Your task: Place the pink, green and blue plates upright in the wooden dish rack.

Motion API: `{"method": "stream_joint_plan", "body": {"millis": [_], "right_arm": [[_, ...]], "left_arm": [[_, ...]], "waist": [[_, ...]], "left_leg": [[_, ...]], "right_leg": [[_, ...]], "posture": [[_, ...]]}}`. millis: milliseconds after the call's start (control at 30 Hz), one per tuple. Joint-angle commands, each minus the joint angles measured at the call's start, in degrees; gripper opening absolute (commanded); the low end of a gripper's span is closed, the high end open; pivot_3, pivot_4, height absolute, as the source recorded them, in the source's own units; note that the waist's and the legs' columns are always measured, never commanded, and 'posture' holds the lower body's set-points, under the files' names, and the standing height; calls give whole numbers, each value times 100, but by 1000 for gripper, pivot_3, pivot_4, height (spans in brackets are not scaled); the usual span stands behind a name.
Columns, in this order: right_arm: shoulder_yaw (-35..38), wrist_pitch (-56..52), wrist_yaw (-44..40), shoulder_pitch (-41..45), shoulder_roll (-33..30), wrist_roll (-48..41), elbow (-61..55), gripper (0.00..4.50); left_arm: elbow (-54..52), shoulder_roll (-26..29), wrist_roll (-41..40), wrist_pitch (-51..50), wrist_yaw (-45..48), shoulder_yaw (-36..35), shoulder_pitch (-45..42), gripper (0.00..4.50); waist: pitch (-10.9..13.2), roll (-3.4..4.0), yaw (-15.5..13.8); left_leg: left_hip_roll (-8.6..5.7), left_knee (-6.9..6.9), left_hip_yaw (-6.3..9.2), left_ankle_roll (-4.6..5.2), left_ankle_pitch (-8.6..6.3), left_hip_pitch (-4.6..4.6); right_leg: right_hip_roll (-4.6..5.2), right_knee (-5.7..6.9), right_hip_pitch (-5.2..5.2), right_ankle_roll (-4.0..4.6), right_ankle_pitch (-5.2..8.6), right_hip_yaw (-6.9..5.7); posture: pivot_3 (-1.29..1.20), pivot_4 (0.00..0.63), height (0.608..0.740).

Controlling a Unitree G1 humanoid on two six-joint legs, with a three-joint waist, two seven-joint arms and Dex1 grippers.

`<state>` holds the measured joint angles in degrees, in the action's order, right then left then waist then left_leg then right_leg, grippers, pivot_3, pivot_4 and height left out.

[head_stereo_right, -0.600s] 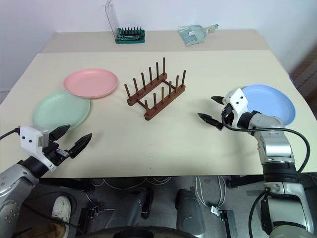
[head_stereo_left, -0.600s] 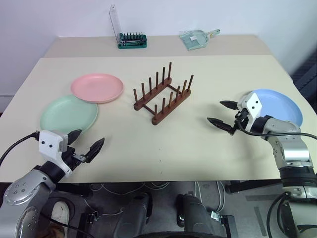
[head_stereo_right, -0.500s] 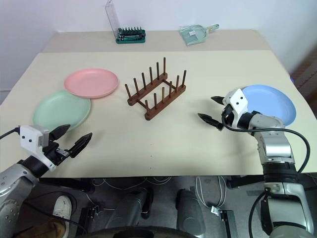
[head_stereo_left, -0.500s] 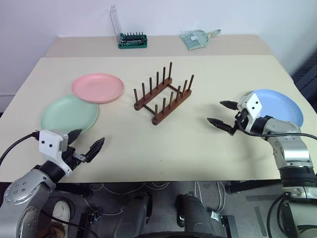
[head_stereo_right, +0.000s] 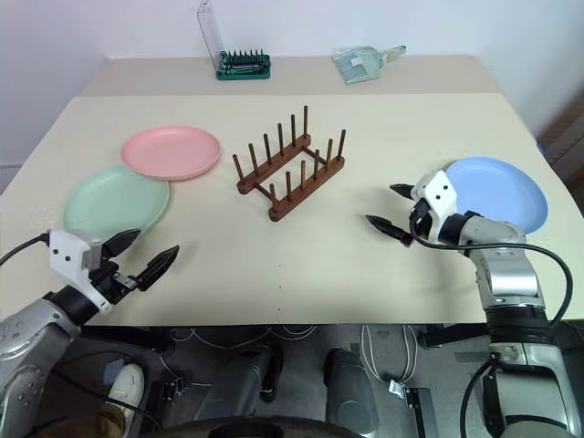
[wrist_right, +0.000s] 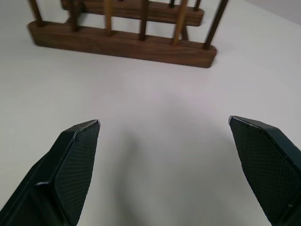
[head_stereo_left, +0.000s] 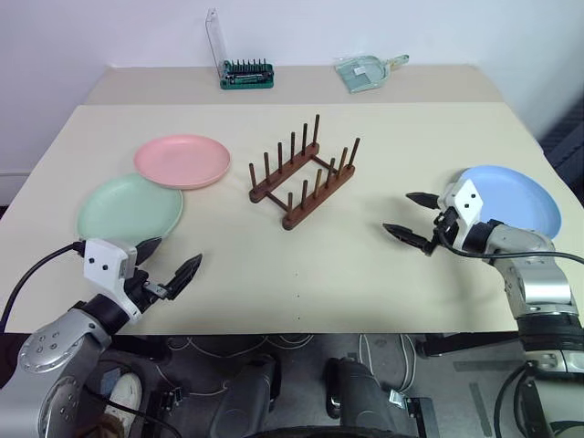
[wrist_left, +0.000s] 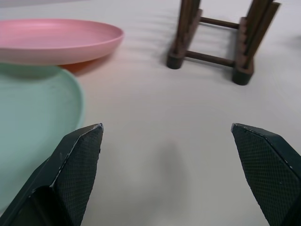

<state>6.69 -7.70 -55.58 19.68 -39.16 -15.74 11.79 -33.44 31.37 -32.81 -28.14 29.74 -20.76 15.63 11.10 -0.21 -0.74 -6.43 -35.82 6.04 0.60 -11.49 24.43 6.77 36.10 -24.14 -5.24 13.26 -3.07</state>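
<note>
Both grippers, left gripper [head_stereo_left: 167, 265] and right gripper [head_stereo_left: 407, 216], spread, empty; flat green plate [head_stereo_left: 128, 207] risks sliding off the desk [head_stereo_left: 301, 265] when pinched.

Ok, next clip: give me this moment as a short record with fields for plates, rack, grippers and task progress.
pink plate: flat on table, its edge overlapping the green plate's rim
green plate: flat, table's left side
blue plate: flat, right side, behind right gripper
wooden dish rack: mid-table, no plates in it
left gripper: open, holds nothing, near green plate
right gripper: open, holds nothing, pointing toward rack
progress: no plate racked yet
</note>
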Motion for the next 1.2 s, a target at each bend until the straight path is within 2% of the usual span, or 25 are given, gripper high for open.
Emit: {"method": "stream_joint_plan", "body": {"millis": [33, 167, 300, 567, 700, 867, 1200], "right_arm": [[68, -133, 82, -221, 53, -192, -682, 4480], [7, -337, 285, -512, 244, -258, -1196, 4480], [-58, -506, 493, -678, 410, -287, -1578, 4480], [-28, -845, 847, -1044, 558, -449, -2367, 4480], [74, -940, 1002, -1319, 556, -526, -2646, 4480], [-13, -985, 1139, -1355, 601, -538, -2759, 4480], [-166, -991, 1189, -1264, 686, -550, -2751, 4480]], "left_arm": [[15, 167, 243, 44, 189, 410, -93, 4500], [306, 139, 669, 19, 196, 1332, -674, 4500], [1199, -75, 1289, 207, 171, 2155, -1547, 4500], [2357, -513, 1759, 550, 407, 2744, -2353, 4500], [3373, -1127, 2153, 712, 508, 3362, -3254, 4500], [4059, -1556, 2476, 967, 439, 3570, -3697, 4500], [4541, -1930, 2818, 1237, 423, 3565, -3928, 4500]], "waist": [[-1, 0, -1], [-4, 5, -7], [-6, 8, -10], [-9, 12, -8], [-16, 23, -178], [-19, 21, -162], [-23, 26, -166]], "left_leg": [[0, 0, 0, 0, 0, 0], [1, -1, 0, 0, 0, 0], [0, -3, -1, 0, 0, -2], [0, 0, -1, 11, 7, -1], [-2, -17, 2, 0, 1, -5], [-11, -29, 0, 7, -3, -5], [-9, -30, 2, 18, 5, -12]], "right_leg": [[-1, 0, 0, 0, 0, 0], [-2, 1, 1, -1, 1, 1], [-3, 2, 1, -3, -1, 1], [-3, 4, -5, -22, -16, 0], [-3, 4, 12, -40, -3, -5], [-1, -10, 28, -52, -9, -6], [-1, -6, 35, -54, -10, -9]], "posture": [[0, 150, 740], [0, 150, 740], [0, 150, 740], [0, 150, 740], [0, 150, 740], [0, 150, 740], [0, 150, 740]]}}
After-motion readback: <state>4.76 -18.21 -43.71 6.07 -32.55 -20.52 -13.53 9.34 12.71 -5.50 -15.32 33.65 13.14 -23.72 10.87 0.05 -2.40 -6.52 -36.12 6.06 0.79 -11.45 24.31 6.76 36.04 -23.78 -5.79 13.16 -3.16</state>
